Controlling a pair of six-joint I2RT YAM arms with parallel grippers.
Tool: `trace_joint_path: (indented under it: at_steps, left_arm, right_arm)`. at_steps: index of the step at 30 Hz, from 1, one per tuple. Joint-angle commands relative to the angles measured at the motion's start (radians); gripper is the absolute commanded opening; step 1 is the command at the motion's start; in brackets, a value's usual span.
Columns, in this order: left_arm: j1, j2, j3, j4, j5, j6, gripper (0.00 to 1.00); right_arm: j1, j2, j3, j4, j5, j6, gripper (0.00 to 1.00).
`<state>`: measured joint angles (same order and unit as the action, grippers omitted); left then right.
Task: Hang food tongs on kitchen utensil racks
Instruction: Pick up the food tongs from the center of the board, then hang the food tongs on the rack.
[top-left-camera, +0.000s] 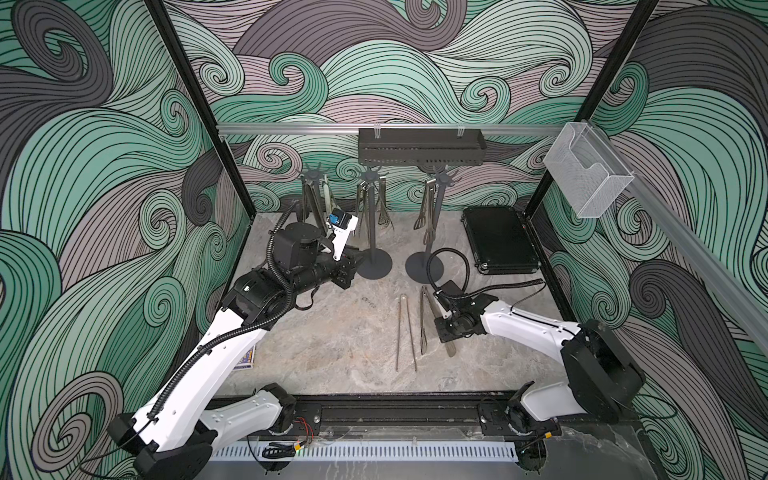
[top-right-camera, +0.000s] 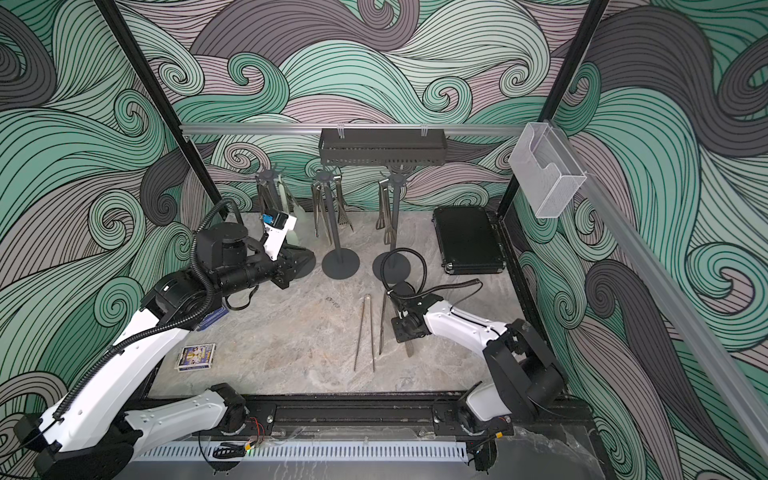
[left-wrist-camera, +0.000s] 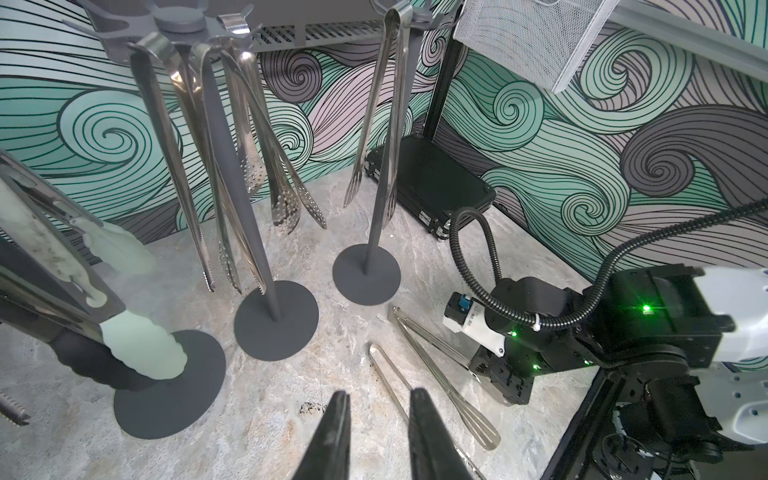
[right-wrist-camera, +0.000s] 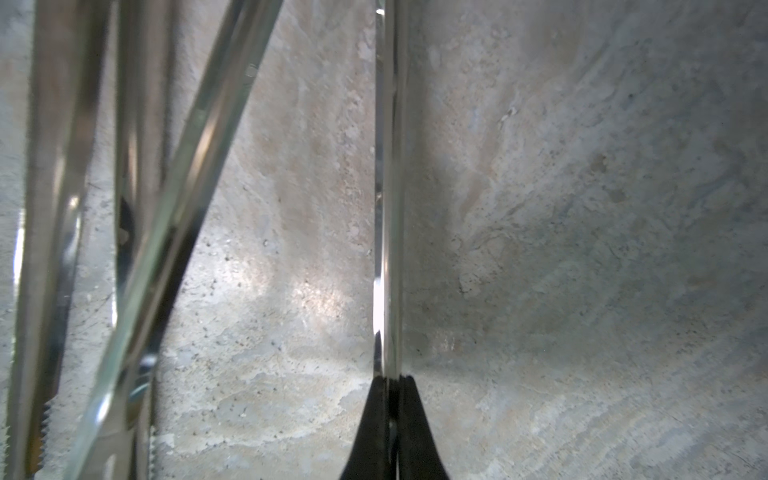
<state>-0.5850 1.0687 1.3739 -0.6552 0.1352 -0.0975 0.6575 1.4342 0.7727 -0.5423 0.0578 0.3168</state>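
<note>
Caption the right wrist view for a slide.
Right gripper shut on a steel tongs arm, marble table behind, other tongs alongside.

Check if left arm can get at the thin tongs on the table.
Probably yes: the left pincer is empty, with bare table between it and the thin tongs. The right pincer, shut on the neighbouring tongs, crowds one side.
</note>
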Motion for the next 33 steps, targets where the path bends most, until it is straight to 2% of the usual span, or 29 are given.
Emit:
trace_joint_path:
  at_steps: [1,9,15,26,33]
  left_arm:
    - [-0.006,-0.029,0.004,-0.015,0.008,-0.006,0.26]
    - [-0.006,-0.075,-0.037,-0.038,0.008,-0.040,0.24]
    - [-0.006,-0.113,-0.073,-0.046,0.012,-0.051,0.24]
    - [-0.006,-0.156,-0.134,-0.044,0.046,-0.080,0.24]
    - [-0.006,-0.173,-0.182,-0.029,0.065,-0.097,0.23]
  right_arm:
    - [0.003,-0.128,-0.009,-0.005,0.046,-0.015,0.00]
    - [-0.028,-0.506,-0.009,-0.017,0.116,-0.146,0.00]
    - [-0.104,-0.643,0.068,-0.034,0.073,-0.216,0.00]
    - [-0.288,-0.525,0.337,0.038,-0.114,-0.440,0.00]
    - [-0.456,-0.432,0.446,0.115,-0.329,-0.527,0.00]
